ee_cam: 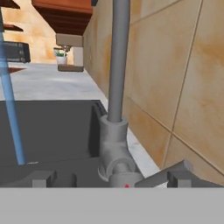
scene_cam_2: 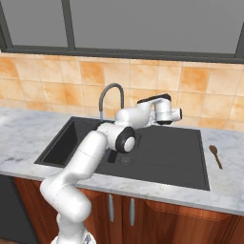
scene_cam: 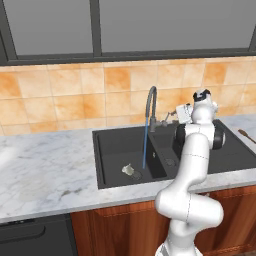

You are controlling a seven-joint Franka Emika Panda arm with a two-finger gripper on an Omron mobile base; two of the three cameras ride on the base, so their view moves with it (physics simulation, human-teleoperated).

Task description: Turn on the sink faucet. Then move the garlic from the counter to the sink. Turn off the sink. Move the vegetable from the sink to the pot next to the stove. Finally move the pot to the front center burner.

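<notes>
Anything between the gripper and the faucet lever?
Nothing visible. The open gripper sits right at the sink faucet base, fingers either side of the lever. Water is running and the garlic lies in the sink.

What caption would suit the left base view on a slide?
Water streams from the sink faucet into the sink beside the garlic, while the open gripper hovers at the faucet's base.

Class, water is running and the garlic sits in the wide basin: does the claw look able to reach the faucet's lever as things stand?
Probably yes: the open claw sits right at the faucet base, nothing between.
</notes>
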